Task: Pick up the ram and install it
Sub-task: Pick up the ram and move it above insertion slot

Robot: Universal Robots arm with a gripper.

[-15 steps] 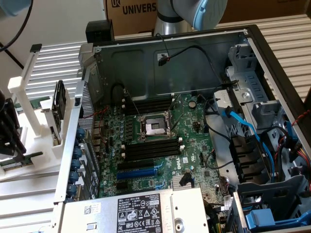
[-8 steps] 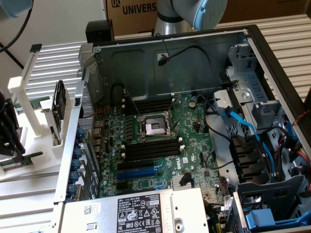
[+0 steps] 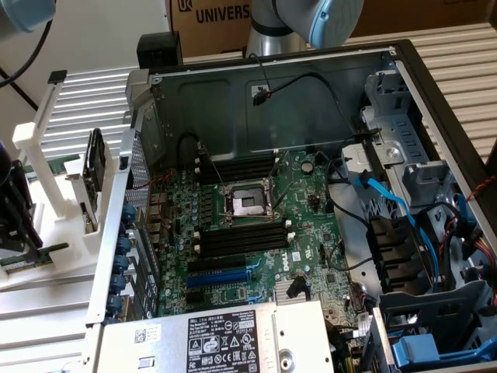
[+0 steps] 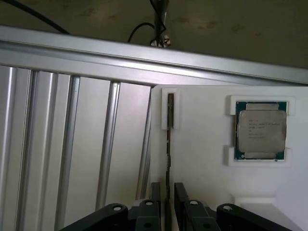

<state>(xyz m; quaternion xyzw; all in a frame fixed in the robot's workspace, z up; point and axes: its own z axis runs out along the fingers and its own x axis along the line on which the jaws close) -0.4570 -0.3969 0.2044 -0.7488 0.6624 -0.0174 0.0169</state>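
The ram (image 4: 168, 144) stands on edge in a slot of the white holder (image 4: 202, 159), so in the wrist view it shows only as a thin dark line. My gripper (image 4: 168, 192) straddles its near end, one finger on each side with a narrow gap to the board, holding nothing. In the exterior view the gripper (image 3: 23, 233) is at the far left, outside the computer case, just above the green ram (image 3: 43, 253). The black memory slots (image 3: 242, 238) lie on the motherboard beside the processor socket (image 3: 245, 203).
A square silver processor chip (image 4: 261, 130) sits in a recess of the white holder. The open computer case (image 3: 124, 233) has its metal wall between the holder and the motherboard. Blue and black cables (image 3: 388, 202) crowd the exterior view's right. Cardboard boxes stand behind.
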